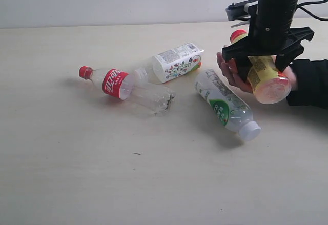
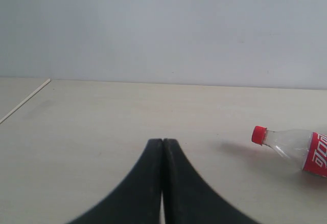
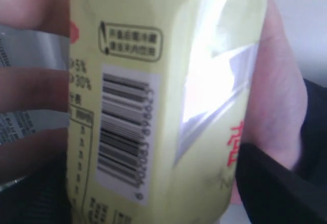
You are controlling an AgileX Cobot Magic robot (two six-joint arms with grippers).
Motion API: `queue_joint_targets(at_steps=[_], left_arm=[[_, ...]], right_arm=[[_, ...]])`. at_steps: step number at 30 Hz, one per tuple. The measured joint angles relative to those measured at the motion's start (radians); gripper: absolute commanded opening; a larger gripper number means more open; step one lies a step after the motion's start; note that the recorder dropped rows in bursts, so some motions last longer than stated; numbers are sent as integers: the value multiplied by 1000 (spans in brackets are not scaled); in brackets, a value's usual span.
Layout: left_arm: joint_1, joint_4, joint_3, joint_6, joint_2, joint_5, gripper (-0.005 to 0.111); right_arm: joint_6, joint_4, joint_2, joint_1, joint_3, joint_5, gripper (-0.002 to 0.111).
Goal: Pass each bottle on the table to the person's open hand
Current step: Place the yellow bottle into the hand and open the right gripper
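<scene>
My right gripper (image 1: 263, 63) is part open around the red-capped yellow-labelled bottle (image 1: 267, 80), tilted in the person's open hand (image 1: 230, 73). In the right wrist view that bottle (image 3: 168, 96) fills the frame, with the hand's fingers (image 3: 30, 86) on one side and its palm (image 3: 280, 91) on the other. On the table (image 1: 77, 158) lie the red-label bottle (image 1: 123, 85), the squarish white-label bottle (image 1: 174, 62) and the green-label bottle (image 1: 227, 104). My left gripper (image 2: 163, 141) is shut and empty, well above the table, with the red-label bottle (image 2: 294, 147) off to its side.
The person's black sleeve (image 1: 310, 84) reaches in from the right edge. The green-label bottle lies right below the hand. The red-label and squarish bottles lie against each other at mid table. A table edge (image 2: 25, 99) shows in the left wrist view.
</scene>
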Motion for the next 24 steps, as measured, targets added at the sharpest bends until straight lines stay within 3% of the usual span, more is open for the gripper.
queue_joint_targets(at_steps=[21, 24], left_arm=[[0, 0, 0, 0, 0, 0, 0], [0, 0, 0, 0, 0, 0, 0]], right_arm=[[-29, -22, -250, 0, 0, -33, 75], [-47, -3, -324, 0, 0, -5, 68]])
